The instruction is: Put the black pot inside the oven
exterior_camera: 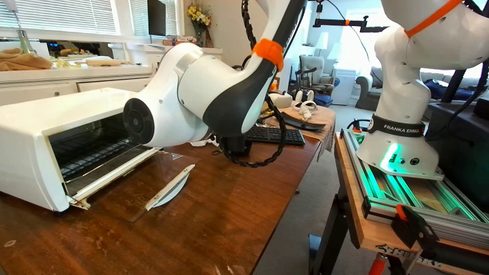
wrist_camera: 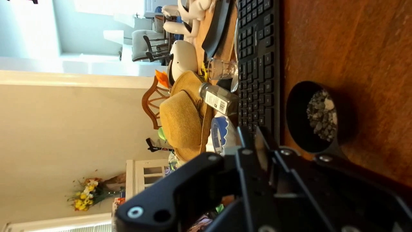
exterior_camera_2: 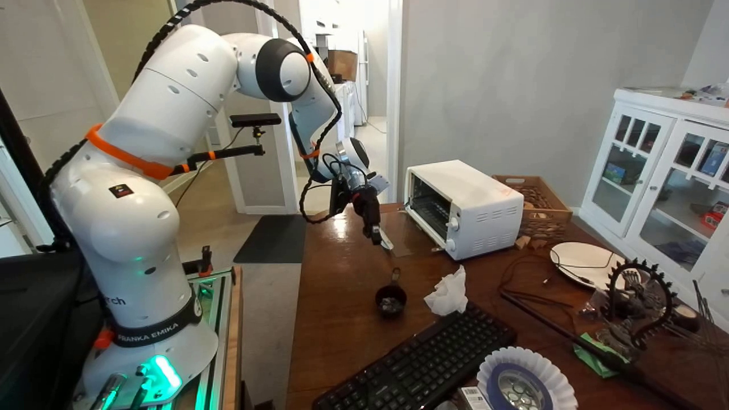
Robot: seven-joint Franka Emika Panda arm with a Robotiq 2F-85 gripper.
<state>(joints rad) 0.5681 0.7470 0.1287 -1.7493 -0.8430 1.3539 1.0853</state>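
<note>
While our tool (exterior_camera_2: 376,238) hangs, fingers nearly together, we see the black pot (exterior_camera_2: 392,292) apart and lower, near mid-frame in an exterior view, upright on the bench (exterior_camera_2: 336,322), round, holding grey pebbles (wrist_camera: 321,117).

Daylight through blinds (exterior_camera: 61,17) | far window (exterior_camera: 352,55) overexposed | tabletop (exterior_camera_2: 342,319) glare

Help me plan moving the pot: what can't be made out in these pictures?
Inside the oven: in an exterior view, the arm hides one end and shadow the back.
Oven knobs: in an exterior view, any markings too small to read.
Black pot: in the wrist view, the claw covers the end of its handle; grey contents too small to identify.
White cabinet: cut off by the right edge in an exterior view.
</note>
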